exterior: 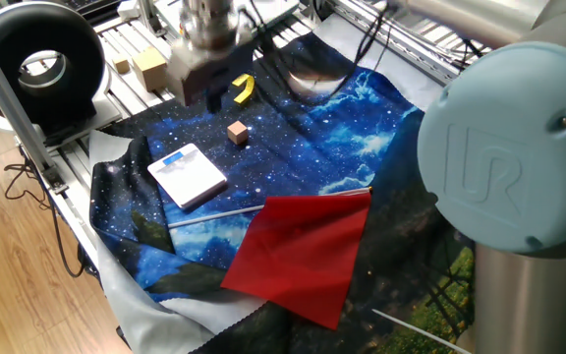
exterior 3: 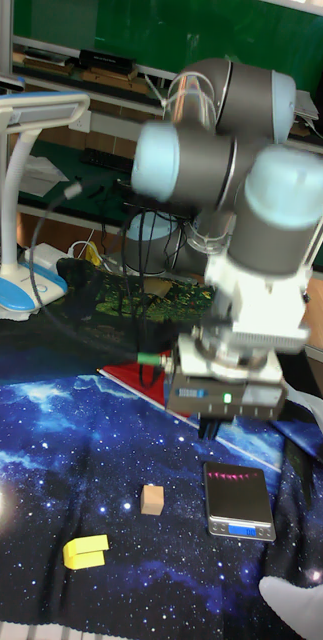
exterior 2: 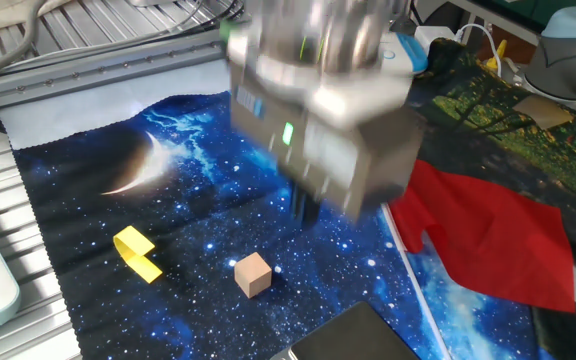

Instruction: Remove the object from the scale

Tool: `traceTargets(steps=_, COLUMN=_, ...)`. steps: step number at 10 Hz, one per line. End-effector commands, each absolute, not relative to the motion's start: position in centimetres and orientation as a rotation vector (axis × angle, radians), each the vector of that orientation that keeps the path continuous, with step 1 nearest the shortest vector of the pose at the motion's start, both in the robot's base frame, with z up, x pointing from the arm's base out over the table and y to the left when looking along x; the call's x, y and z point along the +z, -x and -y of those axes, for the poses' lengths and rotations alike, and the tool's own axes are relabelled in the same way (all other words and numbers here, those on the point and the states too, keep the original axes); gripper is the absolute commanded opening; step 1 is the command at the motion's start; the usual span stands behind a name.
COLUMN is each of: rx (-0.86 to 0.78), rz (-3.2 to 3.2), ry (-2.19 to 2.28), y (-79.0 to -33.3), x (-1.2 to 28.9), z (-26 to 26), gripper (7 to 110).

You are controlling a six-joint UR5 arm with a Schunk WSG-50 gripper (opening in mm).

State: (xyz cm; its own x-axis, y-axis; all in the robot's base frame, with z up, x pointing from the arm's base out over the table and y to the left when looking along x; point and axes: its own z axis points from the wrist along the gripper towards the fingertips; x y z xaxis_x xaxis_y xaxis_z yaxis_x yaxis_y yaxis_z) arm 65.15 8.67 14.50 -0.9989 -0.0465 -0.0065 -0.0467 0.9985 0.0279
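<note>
**Cube off the scale, arm raised above the cloth**

The object (exterior: 236,131), a tiny brown wooden cube, sits on the starry blue cloth (exterior: 312,157) that covers the surface, apart from the scale (exterior: 187,175) and not touching it. In one fixed view the cube lies up and to the right of the white slab; in the tall fixed view it lies to the left of the slab, with bare cloth between them. The top of the scale carries nothing, and its blue strip shows along one edge.

The gripper (exterior 2: 305,207) hangs in the air above the cloth, blurred in all three views. It holds nothing, and it is clear of the cube, which sits below it and a little to the side in the other fixed view. The jaws stand nearly closed.

A yellow curved piece (exterior 2: 137,253) lies on the cloth near the cube, on the far side of it from the scale. A red cloth sheet (exterior: 303,256) is spread flat well apart from the cube, with a thin white rod (exterior: 214,214) running between it and the scale. A pale wooden block (exterior: 150,70) rests on the metal rails beyond the cloth's edge
</note>
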Motion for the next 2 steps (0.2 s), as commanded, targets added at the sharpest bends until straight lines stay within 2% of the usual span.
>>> traceTargets(steps=1, rx=0.043, rz=-3.146, ry=0.093, y=-61.76, x=19.15, z=-7.36, gripper=7)
traceTargets(steps=2, rx=0.031, rz=-3.146, ry=0.095, y=-61.13, x=19.37, z=-6.87, gripper=7)
